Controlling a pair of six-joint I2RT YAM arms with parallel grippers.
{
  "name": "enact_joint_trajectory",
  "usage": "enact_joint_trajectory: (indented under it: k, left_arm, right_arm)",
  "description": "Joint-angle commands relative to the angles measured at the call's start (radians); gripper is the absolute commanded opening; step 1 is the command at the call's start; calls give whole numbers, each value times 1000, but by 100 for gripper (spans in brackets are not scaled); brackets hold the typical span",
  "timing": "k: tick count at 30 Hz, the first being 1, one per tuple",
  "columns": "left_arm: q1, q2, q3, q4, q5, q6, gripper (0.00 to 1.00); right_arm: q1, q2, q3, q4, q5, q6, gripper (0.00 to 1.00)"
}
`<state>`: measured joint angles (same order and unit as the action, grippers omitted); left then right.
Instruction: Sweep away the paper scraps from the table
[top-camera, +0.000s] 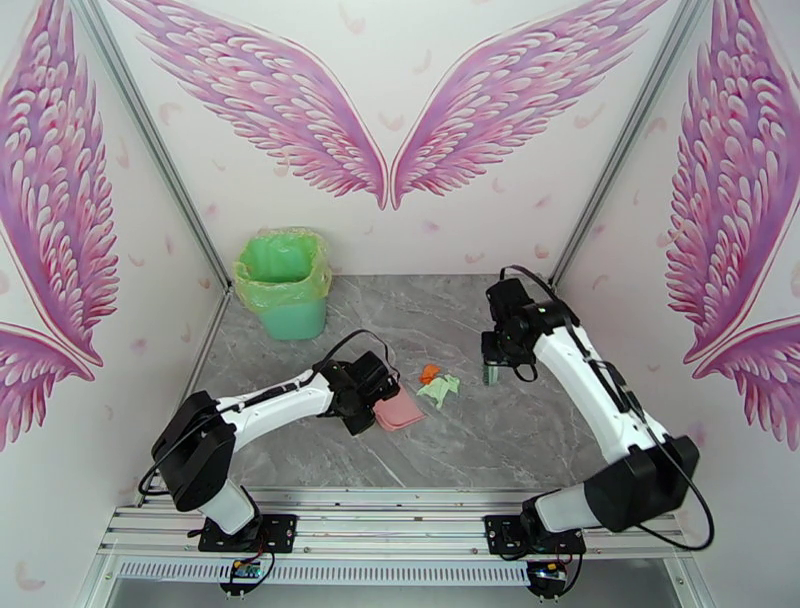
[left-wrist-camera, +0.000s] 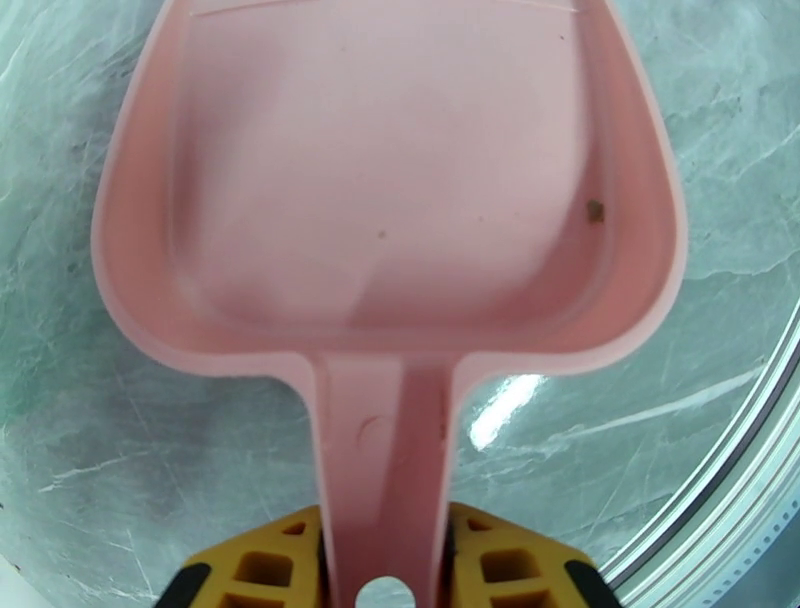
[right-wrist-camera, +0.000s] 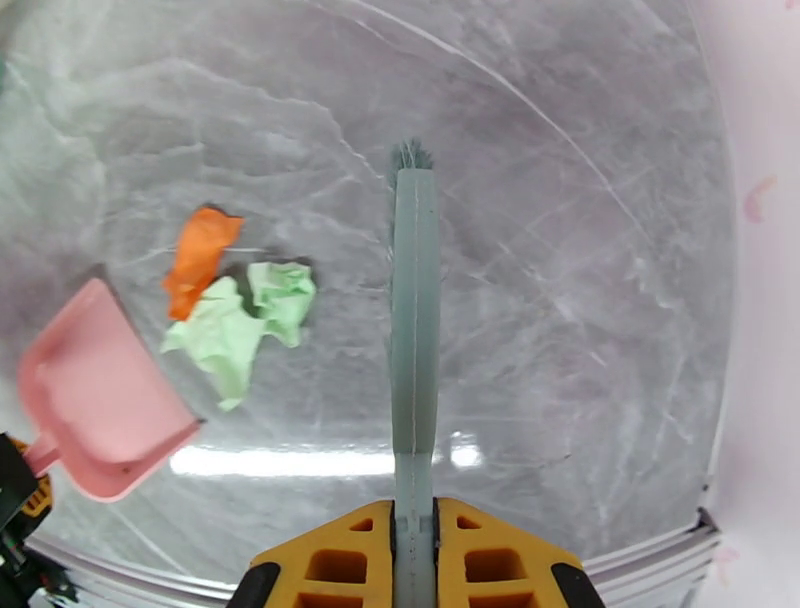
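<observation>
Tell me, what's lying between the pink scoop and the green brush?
The paper scraps, one orange and some mint green, lie on the table between the dustpan and the brush, clearest in the right wrist view.

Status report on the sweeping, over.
Left gripper shut on pink dustpan; right gripper shut on teal brush. Paper scraps, orange and green, lie on the table between them, none in the pan. Nothing between brush and scraps.

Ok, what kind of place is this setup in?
Likely a staged robot test booth, not a home: pink wings printed on the walls, a marble-look table edged by aluminium rails, and a left arm and right arm bolted there.
</observation>
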<state>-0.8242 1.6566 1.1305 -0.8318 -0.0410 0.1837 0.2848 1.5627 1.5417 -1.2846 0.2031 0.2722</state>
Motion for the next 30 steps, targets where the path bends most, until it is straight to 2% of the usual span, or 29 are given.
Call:
enact_joint_trajectory:
  k: [1,5,12,30]
  left_arm:
    - [-6,32,38,5,-21,28,4]
    - [-9,52,47,22,-28,40,3]
    - [-16,71,67,37,-33,62,2]
    - [-27,165,124,62,-22,92,2]
  right_arm:
    - [36,84,106,-70,122,-44,0]
    - [52,196,179,-75,131,-66,0]
    - [91,295,220,-66,114,-84,0]
    - [288,398,238,-56,-9,-72,0]
